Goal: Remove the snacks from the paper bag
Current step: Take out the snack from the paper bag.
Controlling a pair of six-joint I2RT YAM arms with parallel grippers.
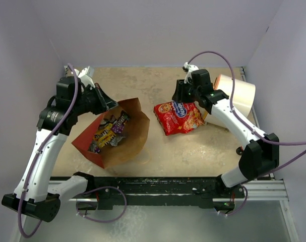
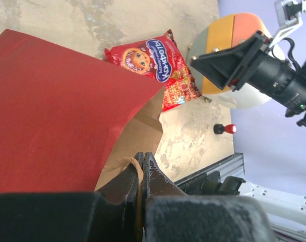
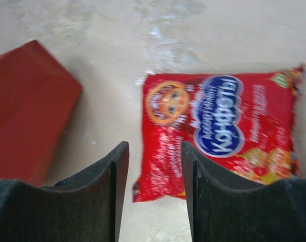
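Right jaws spread above corner of red packet (image 3: 218,131); left jaws pinching paper bag (image 2: 57,111) at handle (image 2: 136,164); candy wrappers (image 1: 111,131) inside.

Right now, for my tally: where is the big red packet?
Top view: red packet on the table right of centre, outside the paper bag, by the right pincer.

Pale lilac walls (image 1: 26,35), mottled beige tabletop (image 1: 193,151), soft even light
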